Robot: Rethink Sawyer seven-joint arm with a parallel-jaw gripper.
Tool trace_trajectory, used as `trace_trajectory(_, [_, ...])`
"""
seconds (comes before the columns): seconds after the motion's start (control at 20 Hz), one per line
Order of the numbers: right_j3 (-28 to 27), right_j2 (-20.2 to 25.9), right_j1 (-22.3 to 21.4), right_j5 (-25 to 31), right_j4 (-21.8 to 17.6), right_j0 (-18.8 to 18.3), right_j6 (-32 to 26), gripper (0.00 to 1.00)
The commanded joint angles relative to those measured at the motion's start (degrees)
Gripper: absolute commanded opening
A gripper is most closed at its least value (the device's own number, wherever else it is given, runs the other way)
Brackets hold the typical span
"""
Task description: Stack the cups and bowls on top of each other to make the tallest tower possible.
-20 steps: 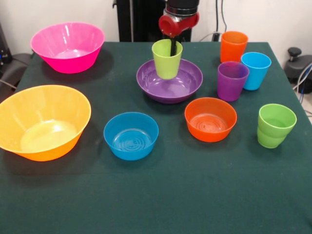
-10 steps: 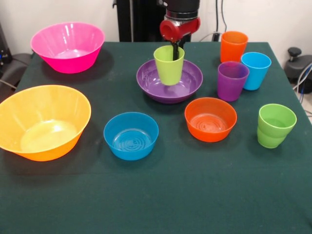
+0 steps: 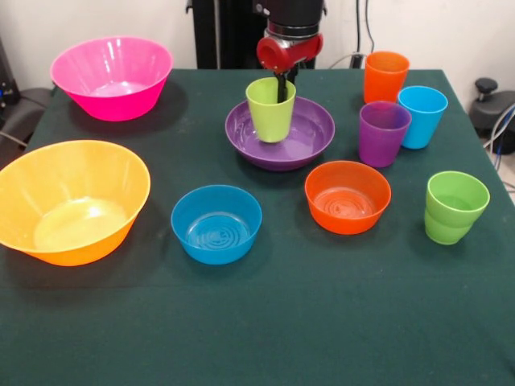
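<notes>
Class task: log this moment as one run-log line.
claw: shut on lime-yellow cup rim | cup: upright in purple bowl | small blue bowl: on table, unstacked

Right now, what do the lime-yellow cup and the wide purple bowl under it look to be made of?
Lime-yellow cup: apparently plastic, smooth, slightly translucent; the dark gripper shows faintly through its wall. Purple bowl: likely the same plastic, glossier, with pale light reflections on its inner floor. Neither shows a seam or texture.
</notes>
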Motion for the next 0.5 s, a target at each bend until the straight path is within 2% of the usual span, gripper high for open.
trace_trajectory(0.05, [-6.64,-1.38,3.0,0.3,-1.33,3.33,6.16,0.0])
trace_trajectory(0.35, [-7.04,-1.63,5.1,-6.28,-0.5,3.76,8.11,0.0])
trace_trajectory(0.5, [-6.58,-0.56,5.16,-6.65,-0.11,3.1,7.58,0.0])
